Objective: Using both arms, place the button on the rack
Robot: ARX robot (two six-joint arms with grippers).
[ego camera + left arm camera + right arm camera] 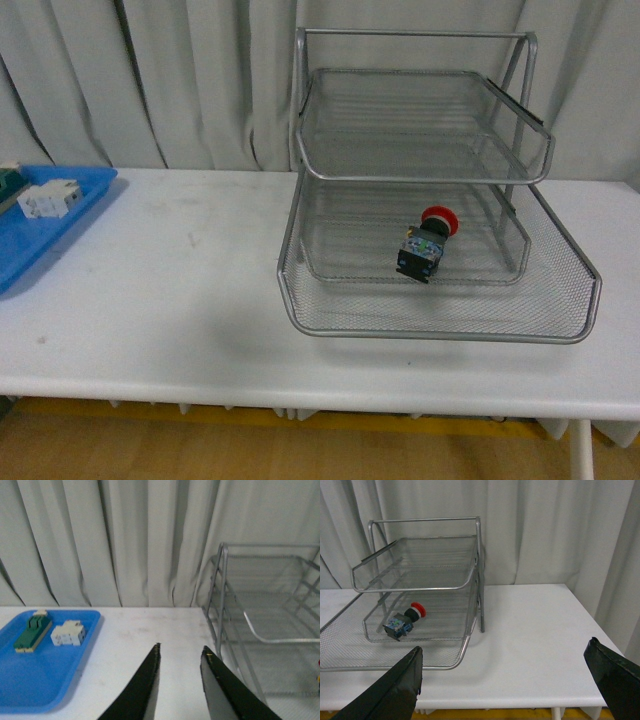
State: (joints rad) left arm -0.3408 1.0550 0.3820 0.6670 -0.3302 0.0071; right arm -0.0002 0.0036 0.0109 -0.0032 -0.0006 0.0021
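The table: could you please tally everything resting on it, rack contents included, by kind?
Wire rack: 1
Red-capped button: 1
Blue tray: 1
White block: 1
Green-and-cream switch: 1
Total: 5

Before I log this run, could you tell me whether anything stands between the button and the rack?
Nothing visible does: the button lies on its side inside the rack, beneath the top tier. The left gripper is closing and the right gripper is open, both holding nothing.
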